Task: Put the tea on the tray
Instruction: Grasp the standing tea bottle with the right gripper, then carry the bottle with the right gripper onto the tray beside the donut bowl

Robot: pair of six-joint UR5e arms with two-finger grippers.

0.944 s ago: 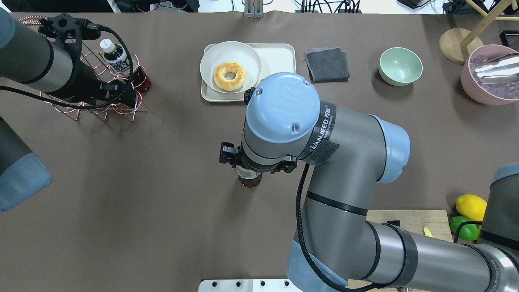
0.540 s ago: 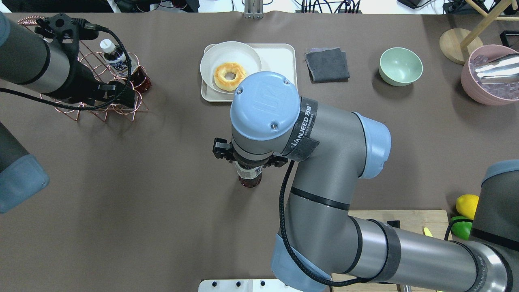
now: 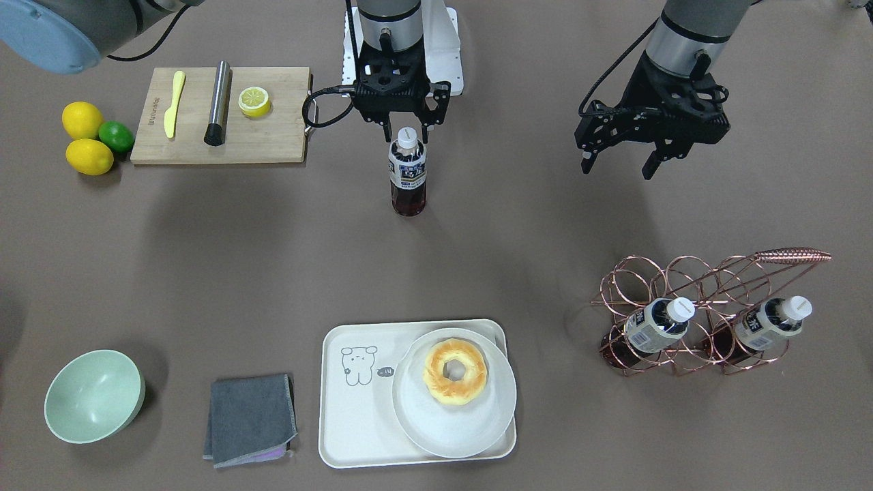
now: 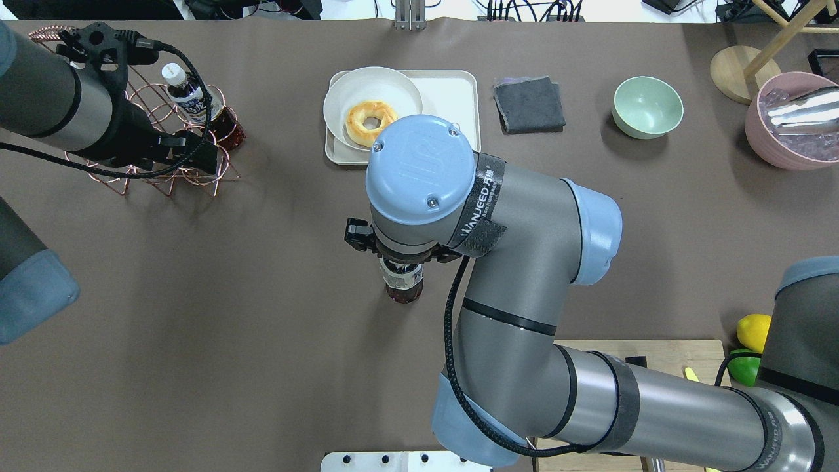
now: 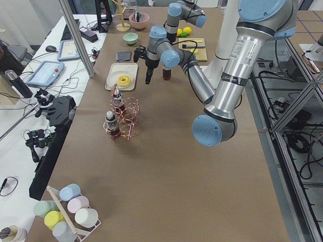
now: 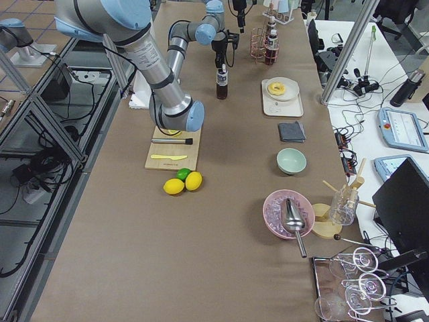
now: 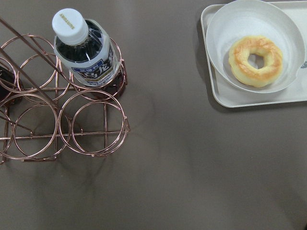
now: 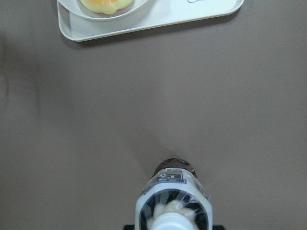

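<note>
One tea bottle stands upright on the brown table, near the robot's side; it also shows in the overhead view and at the bottom of the right wrist view. My right gripper is open, with its fingers on either side of the white cap and not touching it. The cream tray lies across the table and holds a white plate with a doughnut. My left gripper is open and empty, above the table by the copper rack. Two alike bottles lie in the rack.
A wooden cutting board with a yellow knife, a metal rod and a lemon half lies by the right arm's base. Lemons and a lime sit beside it. A green bowl and a grey cloth lie beside the tray.
My right arm has moved slightly to the view's left, keeping its gripper over the standing bottle. The bottle has stayed put. The left arm has hardly moved.
</note>
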